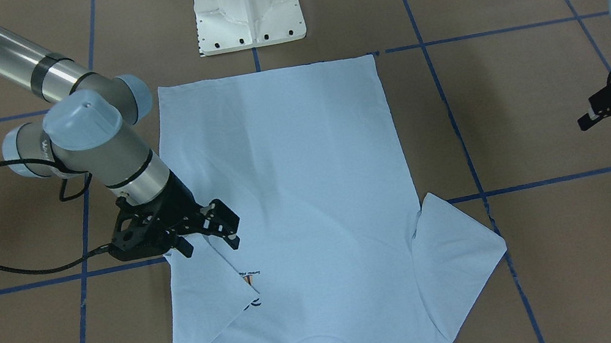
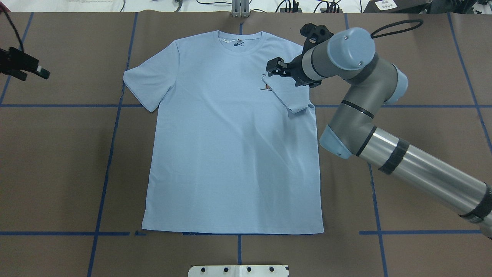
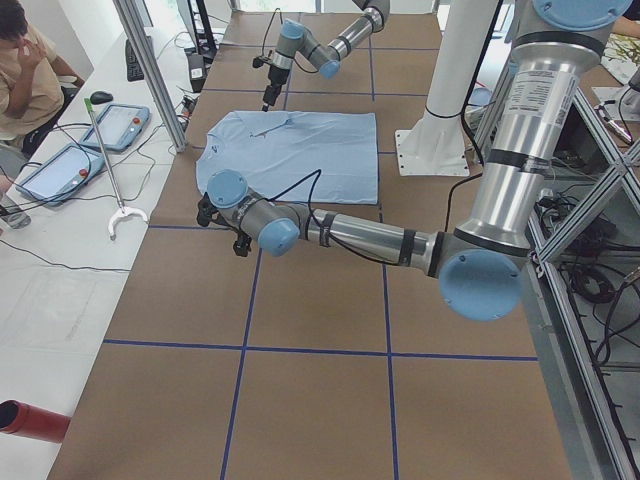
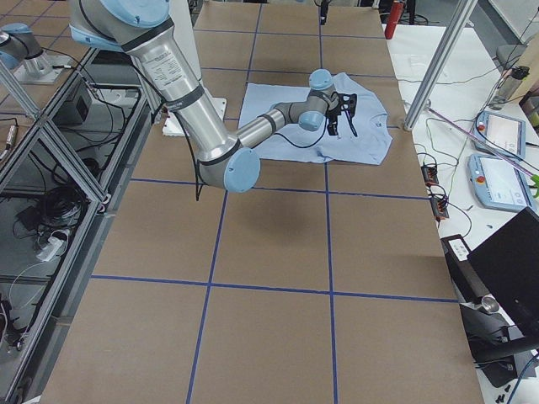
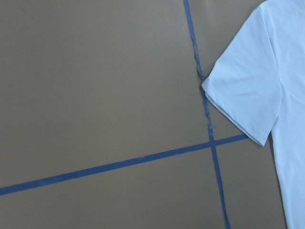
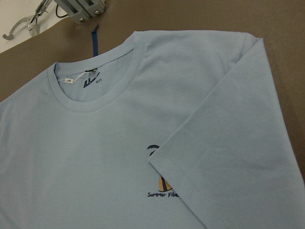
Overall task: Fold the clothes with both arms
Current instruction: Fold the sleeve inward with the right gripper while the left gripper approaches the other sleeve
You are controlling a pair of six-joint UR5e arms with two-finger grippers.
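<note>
The light blue t-shirt [image 1: 295, 185] lies flat on the brown table [image 2: 57, 161], its collar away from the robot. Its sleeve on my right side is folded inward [image 2: 288, 98] and partly covers the orange-and-navy chest print [image 6: 162, 188]. The dark neck label [image 6: 90, 83] shows inside the collar. My right gripper [image 1: 213, 248] hovers open and empty just above that folded sleeve, and it also shows in the overhead view [image 2: 269, 70]. My left gripper [image 2: 36, 73] is open and empty over bare table, well left of the other sleeve [image 5: 248, 95], which lies spread out.
The white pedestal base [image 1: 248, 13] stands at the robot's edge of the table. Blue tape lines [image 2: 238, 232] grid the surface. Beyond the far edge are metal posts [image 3: 150, 70], tablets [image 3: 110, 125] and a seated person [image 3: 20, 70].
</note>
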